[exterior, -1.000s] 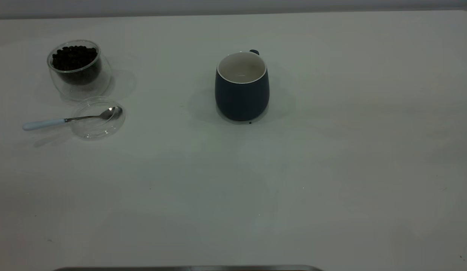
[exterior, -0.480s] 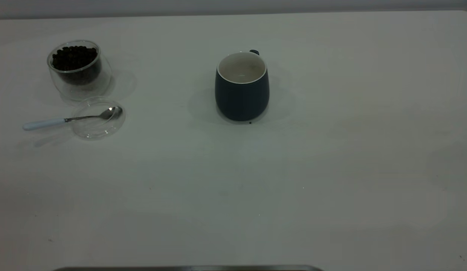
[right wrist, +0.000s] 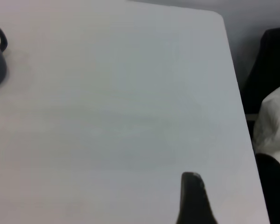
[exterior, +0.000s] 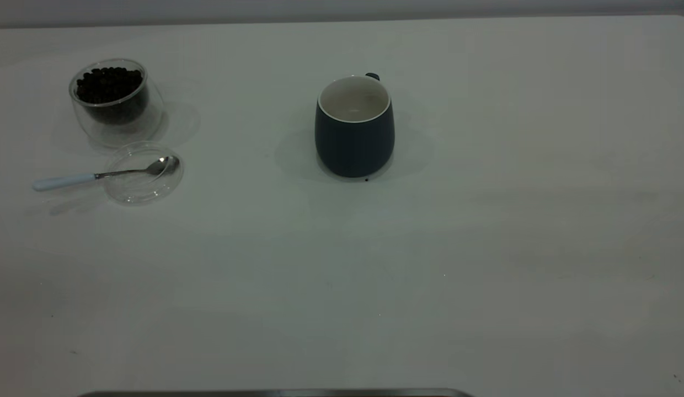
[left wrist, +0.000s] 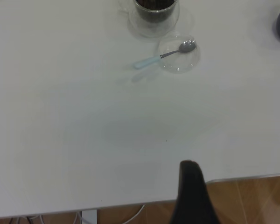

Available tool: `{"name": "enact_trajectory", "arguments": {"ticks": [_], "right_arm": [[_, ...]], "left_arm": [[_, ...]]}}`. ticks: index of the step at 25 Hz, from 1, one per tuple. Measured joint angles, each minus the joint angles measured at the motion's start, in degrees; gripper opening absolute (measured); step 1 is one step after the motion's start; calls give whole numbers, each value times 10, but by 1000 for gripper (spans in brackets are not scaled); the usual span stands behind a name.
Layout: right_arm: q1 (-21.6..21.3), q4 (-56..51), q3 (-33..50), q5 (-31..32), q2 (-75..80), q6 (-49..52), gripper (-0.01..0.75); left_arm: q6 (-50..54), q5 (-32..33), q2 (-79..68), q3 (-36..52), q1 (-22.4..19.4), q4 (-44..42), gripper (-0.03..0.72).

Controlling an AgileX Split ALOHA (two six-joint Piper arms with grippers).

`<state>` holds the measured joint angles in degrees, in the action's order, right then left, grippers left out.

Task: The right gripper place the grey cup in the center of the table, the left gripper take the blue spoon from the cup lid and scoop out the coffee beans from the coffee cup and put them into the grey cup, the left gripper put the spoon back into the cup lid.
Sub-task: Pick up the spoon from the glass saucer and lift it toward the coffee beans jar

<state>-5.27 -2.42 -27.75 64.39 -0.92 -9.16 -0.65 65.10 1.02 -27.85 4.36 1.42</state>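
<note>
The grey cup [exterior: 354, 129] stands upright near the centre of the table [exterior: 485, 248], handle turned to the far side, inside apparently empty. The blue spoon [exterior: 102, 175] lies with its bowl in the cup lid [exterior: 142, 175] and its pale handle jutting out over the rim, just in front of the coffee cup [exterior: 115, 100], which is heaped with coffee beans [exterior: 107, 84]. The left gripper [left wrist: 192, 196] hangs back over the table's near edge; the right gripper [right wrist: 193, 198] likewise (finger gap not visible for either, so open or closed cannot be told). Risks as judged: a pinch on the overhanging handle could tip or drag the light lid; the lid sits nearly touching the glass, so a wide approach could nudge it and spill beans.
</note>
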Motion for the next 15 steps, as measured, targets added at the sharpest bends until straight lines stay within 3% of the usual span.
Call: {"name": "enact_trajectory", "arguments": {"ticks": [15], "right_arm": [[-12,-5,8,2,0,2,459]], "left_arm": [[0,0,0,0,0,0,582]]}}
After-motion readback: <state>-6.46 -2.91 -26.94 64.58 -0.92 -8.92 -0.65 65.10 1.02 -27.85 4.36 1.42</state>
